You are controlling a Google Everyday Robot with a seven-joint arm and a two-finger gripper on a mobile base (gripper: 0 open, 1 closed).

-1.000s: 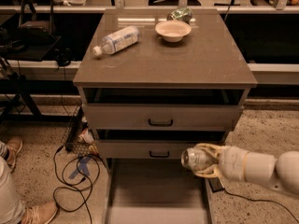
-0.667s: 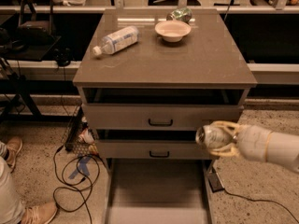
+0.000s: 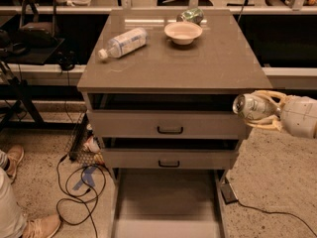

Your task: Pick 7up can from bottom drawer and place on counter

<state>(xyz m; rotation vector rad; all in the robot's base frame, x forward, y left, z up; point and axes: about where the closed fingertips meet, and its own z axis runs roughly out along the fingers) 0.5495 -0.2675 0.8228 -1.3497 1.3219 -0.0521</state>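
Observation:
My gripper (image 3: 257, 110) is at the right side of the cabinet, level with the top drawer and just below the counter's front right corner. It is shut on a silver can (image 3: 249, 106), held sideways with a shiny silver end facing left. The bottom drawer (image 3: 167, 202) is pulled out at the bottom of the view, its flat floor bare. The counter (image 3: 173, 58) is a grey-brown slab above and to the left of the can.
On the counter lie a clear plastic bottle (image 3: 122, 42) at the left, a pale bowl (image 3: 183, 32) and a dark green can (image 3: 190, 16) at the back. Two shallower drawers with black handles (image 3: 170, 130) stand slightly open. Cables (image 3: 81, 192) and a person's feet (image 3: 20, 217) are at the left floor.
My gripper has lifted the can up and to the right, from in front of the middle drawer to beside the top drawer, near the counter's edge.

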